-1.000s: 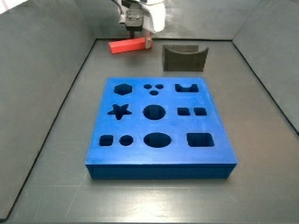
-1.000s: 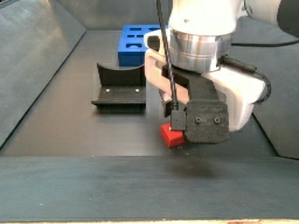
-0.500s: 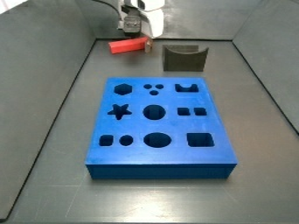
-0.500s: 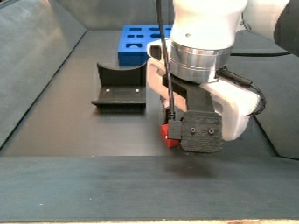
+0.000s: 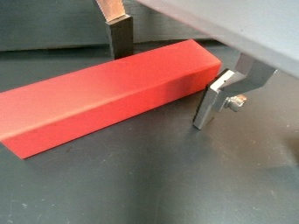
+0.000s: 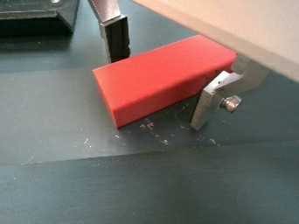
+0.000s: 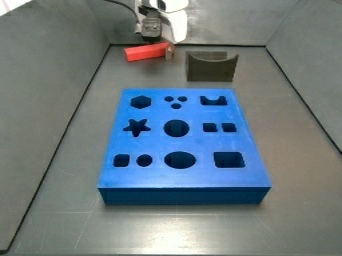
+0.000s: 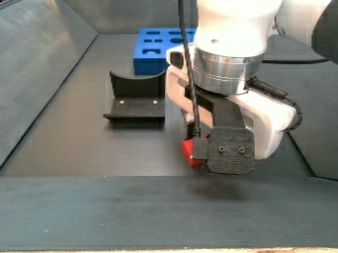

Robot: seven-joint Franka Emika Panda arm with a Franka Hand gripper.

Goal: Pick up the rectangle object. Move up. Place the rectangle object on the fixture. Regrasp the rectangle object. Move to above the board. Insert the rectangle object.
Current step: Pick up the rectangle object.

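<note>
The red-orange rectangle object (image 7: 144,52) lies flat on the floor at the back of the bin, also seen in a side view (image 8: 192,151) and in both wrist views (image 5: 111,92) (image 6: 163,74). My gripper (image 7: 156,40) is down over it, with one finger (image 5: 117,37) on its far side and the other finger (image 5: 212,101) on its near side. The jaws look open and straddle the block near one end. The dark notched fixture (image 7: 210,67) stands beside the block. The blue board (image 7: 181,140) lies mid-floor.
Grey bin walls (image 7: 54,110) slope up on both sides. In a side view the fixture (image 8: 132,99) and the board (image 8: 156,47) sit behind the arm. A corner of the fixture shows in a wrist view (image 6: 35,13).
My gripper came down a little over the red block between one second and half a second ago. Since then nothing has visibly moved.
</note>
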